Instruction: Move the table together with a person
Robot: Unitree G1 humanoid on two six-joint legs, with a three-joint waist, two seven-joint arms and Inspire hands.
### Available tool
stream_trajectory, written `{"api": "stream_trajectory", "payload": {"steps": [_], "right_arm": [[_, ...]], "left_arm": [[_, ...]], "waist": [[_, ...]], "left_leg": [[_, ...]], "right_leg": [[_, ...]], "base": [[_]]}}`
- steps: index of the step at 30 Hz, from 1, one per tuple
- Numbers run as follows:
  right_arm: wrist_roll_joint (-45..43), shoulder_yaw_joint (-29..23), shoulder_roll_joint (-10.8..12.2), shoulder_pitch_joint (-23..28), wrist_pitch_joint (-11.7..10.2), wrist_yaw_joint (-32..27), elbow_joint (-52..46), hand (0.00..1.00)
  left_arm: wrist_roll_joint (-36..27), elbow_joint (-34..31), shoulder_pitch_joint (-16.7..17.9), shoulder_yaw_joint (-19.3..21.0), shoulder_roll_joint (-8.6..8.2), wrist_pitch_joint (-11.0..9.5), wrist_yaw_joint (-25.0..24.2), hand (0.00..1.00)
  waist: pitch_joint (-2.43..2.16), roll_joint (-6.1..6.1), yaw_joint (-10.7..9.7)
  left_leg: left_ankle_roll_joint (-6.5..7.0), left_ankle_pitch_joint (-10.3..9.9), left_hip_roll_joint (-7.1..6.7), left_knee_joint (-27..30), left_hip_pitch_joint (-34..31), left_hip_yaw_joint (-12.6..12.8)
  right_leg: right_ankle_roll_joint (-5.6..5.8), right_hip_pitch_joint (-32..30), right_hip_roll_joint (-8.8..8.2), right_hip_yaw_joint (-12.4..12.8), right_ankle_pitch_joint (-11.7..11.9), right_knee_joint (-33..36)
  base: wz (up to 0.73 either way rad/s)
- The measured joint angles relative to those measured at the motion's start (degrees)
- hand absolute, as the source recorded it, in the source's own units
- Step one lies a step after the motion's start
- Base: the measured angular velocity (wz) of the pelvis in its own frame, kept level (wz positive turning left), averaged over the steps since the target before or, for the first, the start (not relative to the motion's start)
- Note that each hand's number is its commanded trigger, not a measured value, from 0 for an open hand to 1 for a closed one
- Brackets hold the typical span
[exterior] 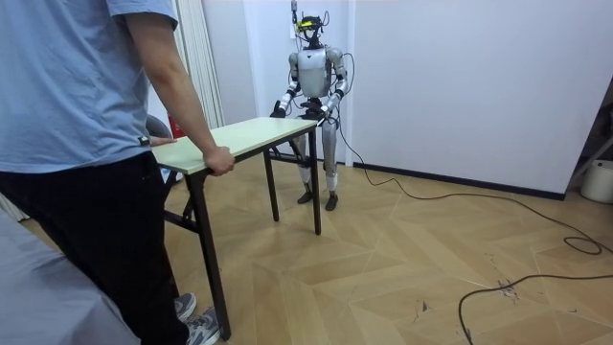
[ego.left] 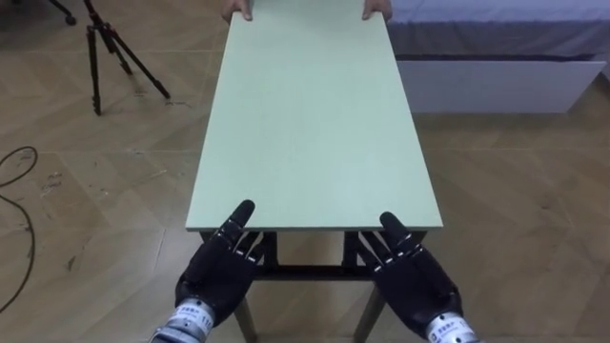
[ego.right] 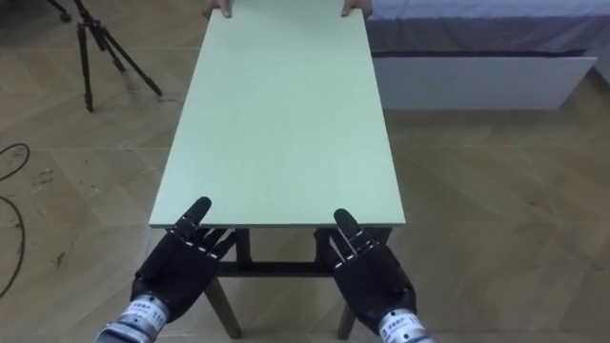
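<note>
The wooden floor (ego.left: 496, 191) spreads out below me in a herringbone pattern, and in the room view a white wall (exterior: 460, 77) rises close behind where I stand. Past the far right corner of the table lies a bed (ego.left: 496, 29), a grey-blue mattress on a white base, set close to that corner though I cannot tell if they touch. The table (ego.left: 315, 124) itself runs lengthwise straight away from me, a pale green top on dark legs, with its near short edge just in front of my wrists. I stand upright at that end, both arms reaching forward to it. I cannot tell whether its feet are on the floor or off it. At the opposite end stands a person (exterior: 86, 115) in a light blue shirt and dark trousers, whose two hands (ego.left: 238, 11) hold the far short edge, one near each corner. A black tripod (ego.left: 95, 57) stands on the floor off to my left, well apart from the table. My left hand (ego.left: 221, 272) is at the near left corner and my right hand (ego.left: 412, 281) is at the near right corner. On each, the fingers are straight and a little apart. One digit lies up over the edge onto the top while the rest reach beneath it, their tips hidden by the board.
</note>
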Motion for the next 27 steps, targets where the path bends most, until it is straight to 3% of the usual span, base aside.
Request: {"api": "stream_trajectory", "payload": {"steps": [6,13,20,27], "right_arm": [[2.2,0.0,0.1,-0.9,-0.5,-3.0,0.0,0.0],[4.2,0.0,1.7,-2.1,-1.5,-6.8,0.0,0.0],[4.9,0.1,2.0,-3.3,-1.6,-9.6,0.0,0.0],[6.5,0.1,3.2,-5.4,-2.7,-12.1,0.9,0.0]], "left_arm": [[-1.1,0.0,-0.5,0.1,-0.23,0.7,1.1,0.0],[-1.1,1.4,-1.5,0.9,-0.75,2.0,2.2,0.0],[-0.7,2.4,-2.7,1.0,-0.98,2.1,3.2,0.0],[-0.4,6.1,-5.6,0.7,-1.77,1.7,3.6,0.0]], "waist": [[-0.06,0.09,0.1],[-0.06,0.67,0.2],[-0.1,0.79,0.2],[0.19,1.28,0.3]], "left_leg": [[0.05,0.1,-0.08,0.2,0.2,0.0],[0.06,0.1,-0.09,0.4,0.9,0.2],[0.03,0.2,-0.04,-0.3,1.0,0.0],[0.1,0.2,-0.05,-0.3,1.0,0.1]], "right_leg": [[0.0,0.0,-0.05,0.2,0.0,0.0],[0.0,0.6,-0.11,0.2,0.0,-0.1],[0.01,0.6,-0.05,0.4,0.0,0.3],[0.0,0.4,-0.08,0.4,0.0,0.6]], "base": [[0.0],[0.0],[0.0],[-0.01]]}}
